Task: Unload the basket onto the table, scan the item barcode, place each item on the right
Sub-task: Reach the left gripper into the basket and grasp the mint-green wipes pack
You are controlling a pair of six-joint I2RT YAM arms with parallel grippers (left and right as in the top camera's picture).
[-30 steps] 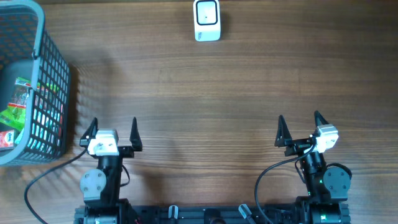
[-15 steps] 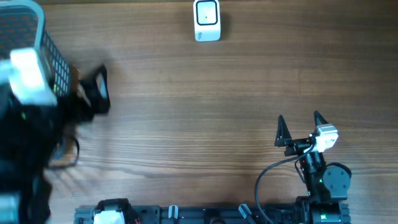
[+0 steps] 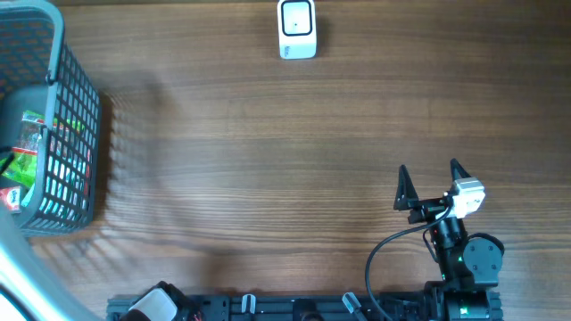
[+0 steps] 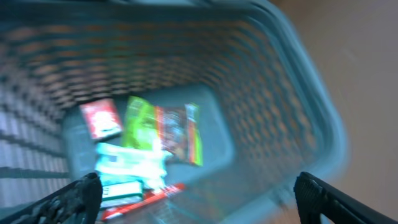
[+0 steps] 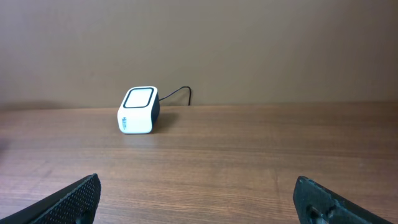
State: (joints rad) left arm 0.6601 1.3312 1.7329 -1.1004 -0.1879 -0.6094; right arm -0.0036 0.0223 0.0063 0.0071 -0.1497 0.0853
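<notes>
The left end effector (image 4: 199,202) gapes wide and empty, a basket (image 4: 323,124) of packets (image 4: 163,134) ahead of it; the right end effector (image 3: 433,185) likewise, scanner (image 5: 138,111) well ahead.

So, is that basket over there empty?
No, the basket holds several packets, among them a green packet and a small red packet.
</notes>
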